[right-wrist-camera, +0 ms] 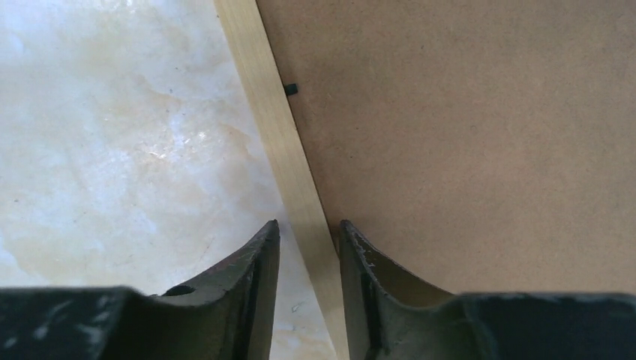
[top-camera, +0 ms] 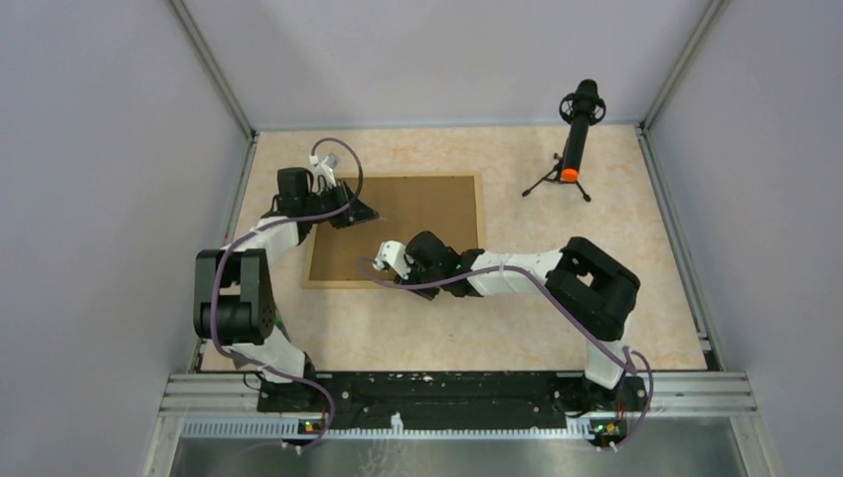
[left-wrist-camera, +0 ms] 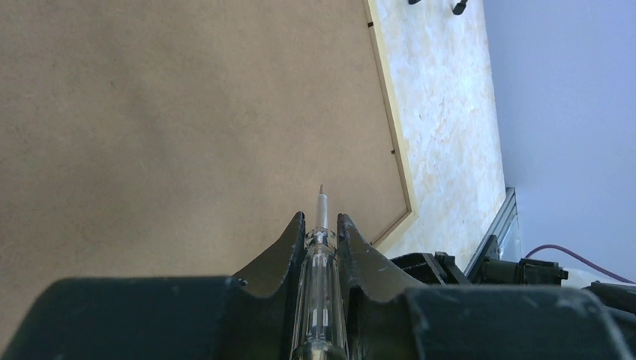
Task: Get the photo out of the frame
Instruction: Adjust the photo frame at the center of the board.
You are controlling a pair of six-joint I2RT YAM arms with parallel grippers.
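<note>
The frame [top-camera: 418, 209] lies face down on the table, brown backing board up, inside a thin light-wood rail [right-wrist-camera: 277, 127]. The photo is hidden beneath the board. My left gripper [top-camera: 358, 212] hovers over the frame's left part, shut on a clear-handled screwdriver [left-wrist-camera: 322, 255] whose thin tip points out over the board beyond the gripper [left-wrist-camera: 321, 217]. My right gripper [top-camera: 378, 273] is at the near rail. In the right wrist view the gripper [right-wrist-camera: 309, 225] has one finger on each side of the rail, narrowly apart. A sliver of table shows between the left finger and the wood.
A small black retaining tab [right-wrist-camera: 291, 88] sits at the board's edge by the rail, and others [left-wrist-camera: 393, 152] line the far side. A black microphone on a tripod [top-camera: 575, 144] stands at the back right. Grey walls enclose the marbled tabletop [top-camera: 539, 236].
</note>
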